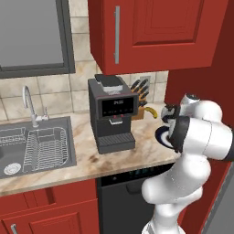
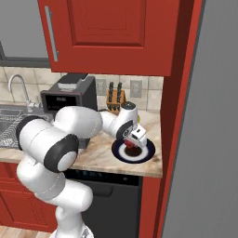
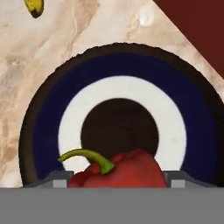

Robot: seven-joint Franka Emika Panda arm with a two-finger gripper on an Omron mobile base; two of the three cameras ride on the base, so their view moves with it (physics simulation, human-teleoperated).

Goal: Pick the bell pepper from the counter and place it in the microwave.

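The bell pepper sits right at the hand, between its two fingertips, which sit close at either side; whether they actually pinch it I cannot tell. In the hand view its curved green stem points left, so its long axis runs across the gap. Under it lies a round plate with dark blue and white rings, resting on the marbled surface near the red side panel. A banana lies beyond the plate.
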